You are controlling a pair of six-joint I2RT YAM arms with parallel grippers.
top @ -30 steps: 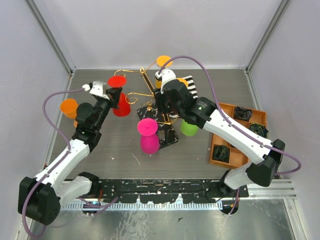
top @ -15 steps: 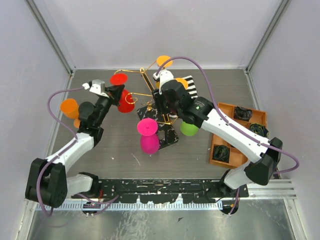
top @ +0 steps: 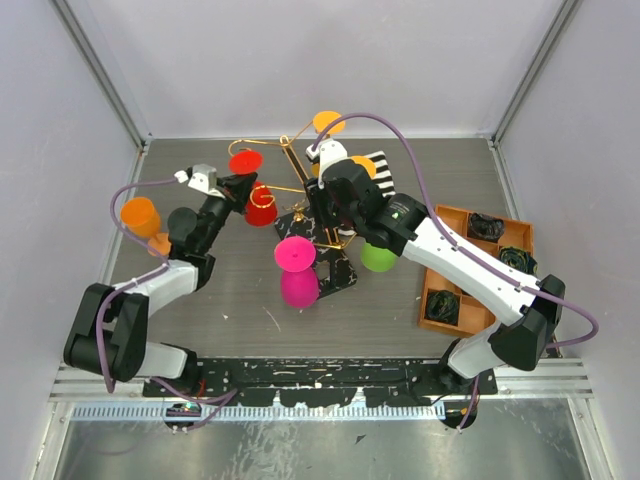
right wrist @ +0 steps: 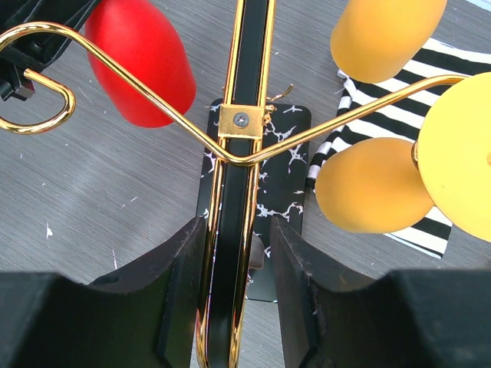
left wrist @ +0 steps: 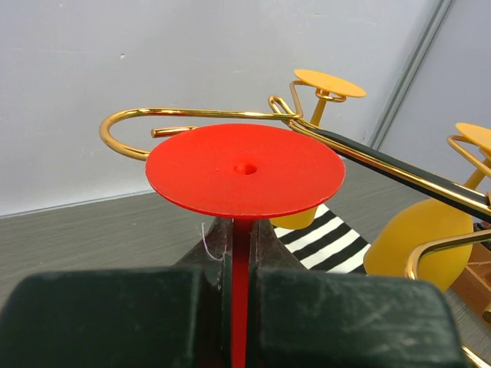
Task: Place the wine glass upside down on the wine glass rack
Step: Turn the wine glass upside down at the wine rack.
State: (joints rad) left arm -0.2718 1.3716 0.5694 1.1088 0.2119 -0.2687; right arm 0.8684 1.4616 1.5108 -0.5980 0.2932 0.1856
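Our left gripper [left wrist: 239, 245] is clamped tight on the thin stem of the red plastic wine glass [left wrist: 244, 169]. It holds the glass upside down in the air, flat round foot on top and bowl below, just left of the tall gold wire wine glass rack [right wrist: 244, 119]. Right behind the foot runs one of the rack's scroll-ended arms, about level with it; we cannot tell whether they touch. Our right gripper [right wrist: 238, 245] straddles the rack's black upright post, a finger close on either side, though we cannot tell whether it squeezes. Orange-yellow glasses [right wrist: 374, 195] hang inverted on the far arms, over a black-and-white striped cloth [right wrist: 453, 230]. Near the rack's white-veined square black base [right wrist: 290, 176] we see a pink glass [top: 297, 275] and a green glass [top: 378, 258]. An orange glass [top: 140, 215] sits far left and an orange compartment tray [top: 462, 213] far right.
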